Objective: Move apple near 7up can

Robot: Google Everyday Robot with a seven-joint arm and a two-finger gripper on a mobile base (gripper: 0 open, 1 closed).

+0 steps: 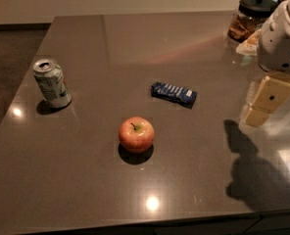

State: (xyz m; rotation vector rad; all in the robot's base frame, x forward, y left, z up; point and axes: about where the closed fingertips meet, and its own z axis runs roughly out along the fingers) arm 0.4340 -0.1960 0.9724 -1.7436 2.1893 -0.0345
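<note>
Gripper (pixel 265 102) hangs at the right edge of the view, cream-coloured, below the robot's white arm housing (pixel 282 43) and above the right part of the table (pixel 135 43); whether it is spread or pressed together cannot be told from this angle; it holds nothing and is well apart from the task's things. Its shadow falls on the tabletop just below it, towards the near right corner.

The apple (pixel 136 133) sits near the middle of the dark, glossy table, closer to the front edge, stem up; red-orange with paler patches. The 7up can (pixel 52 82) stands on its base near the left edge, well apart from the apple, farther back and to the left; its silver top faces up. A blue snack wrapper (pixel 173 93) lies flat between the apple and the gripper, behind and to the right of the apple, touching neither. A glass jar with a black lid (pixel 250 16) stands at the far right corner.
</note>
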